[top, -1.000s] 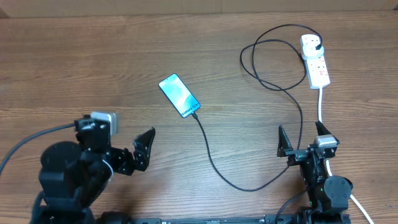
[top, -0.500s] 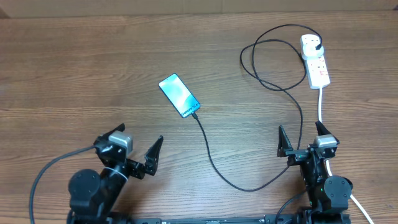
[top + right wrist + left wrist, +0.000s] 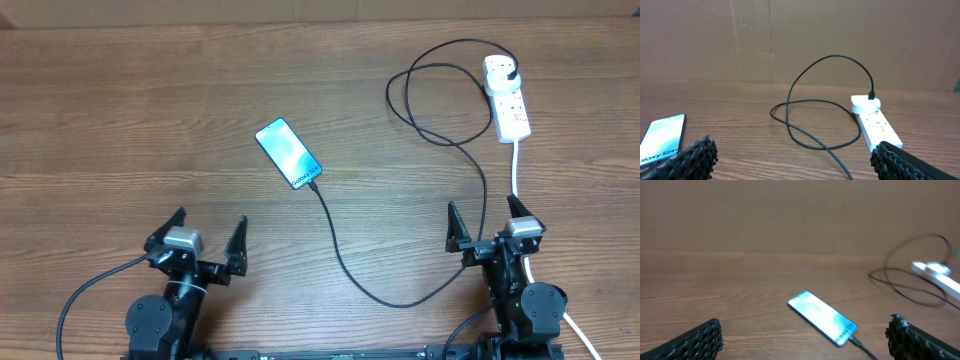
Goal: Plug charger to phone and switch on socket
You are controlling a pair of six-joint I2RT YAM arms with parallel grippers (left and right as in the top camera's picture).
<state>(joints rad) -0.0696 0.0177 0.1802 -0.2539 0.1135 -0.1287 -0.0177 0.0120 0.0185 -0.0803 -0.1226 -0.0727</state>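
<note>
- The table (image 3: 150, 120) is brown wood with long streaky grain, matt and flat; a plain cardboard wall (image 3: 790, 40) stands behind it
- The phone (image 3: 288, 153) is a slim slab with rounded corners, lying flat and slanted near the table's middle, its glossy screen light blue-teal with dark blue lettering by the short edge nearer me
- The charger (image 3: 345, 260) is a thin black cable: its small tip meets that short edge, it sweeps towards me, climbs on my right, loops once and ends in a black plug seated in the rounded end of the socket (image 3: 507, 100)
- The socket is a smooth white strip with red marks at the far right, its thick white cord (image 3: 516, 165) running towards my right arm
- My left pincer (image 3: 210, 217) is at the near edge, pointing across the table towards the phone, jaws spread wide and empty; its pads (image 3: 700, 340) are black and knobbly
- My right pincer (image 3: 481, 205) points away from me too, wide and empty, with the charger lying on the table between its fingers
</note>
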